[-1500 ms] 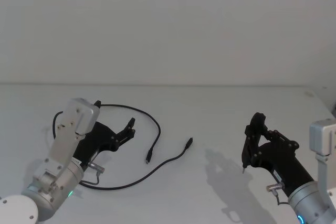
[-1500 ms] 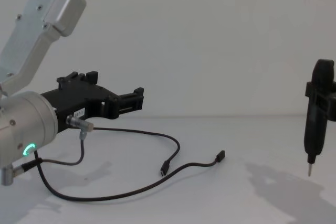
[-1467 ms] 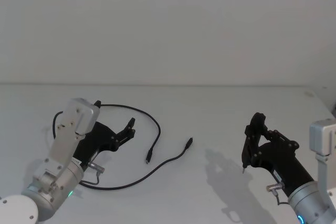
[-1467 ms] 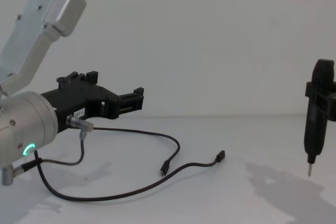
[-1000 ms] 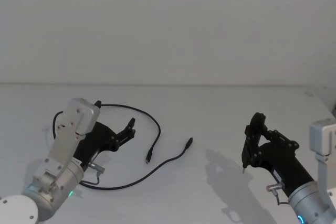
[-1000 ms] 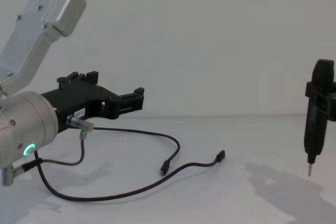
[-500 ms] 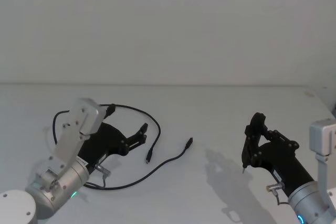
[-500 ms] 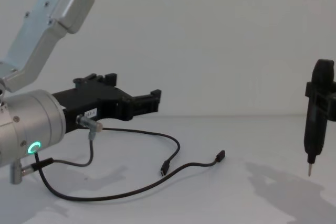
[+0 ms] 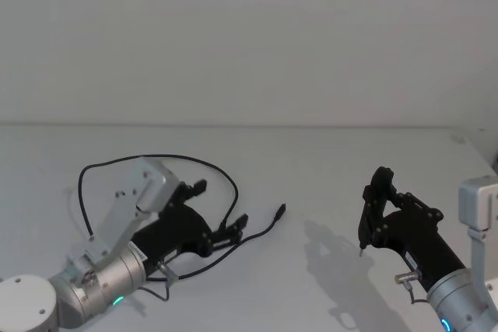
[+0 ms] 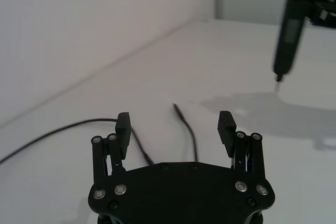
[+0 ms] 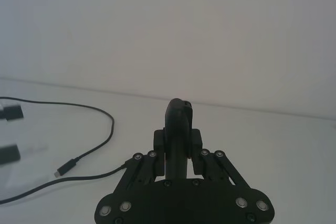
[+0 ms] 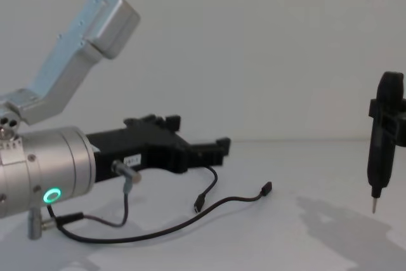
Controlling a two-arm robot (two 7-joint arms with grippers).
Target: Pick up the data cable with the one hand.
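claw state: left claw (image 9: 222, 202) is spread wide with nothing held; fingers (image 10: 227, 121) are bare.
claw place: it hangs low and roughly level over the table (image 9: 327, 161), not touching the cord as far as I can tell.
cable place: the data cable (image 12: 235, 200) lies loose and flat. Two strands run under and ahead of the claw's gap, and one plug sits just ahead of the fingertips.
why open: probably so the fingers can straddle a strand before closing.
why low/level: probably to bring the pads down on either side of a thin cord lying on the table.
step: approach only, grasp not yet made.
risk: the cord is thin and limp and could slip out or get pinned against the table.
other arm: right claw (image 9: 373, 211) is parked well off to the claw's right, raised, likely keeping clear of a one-arm job.
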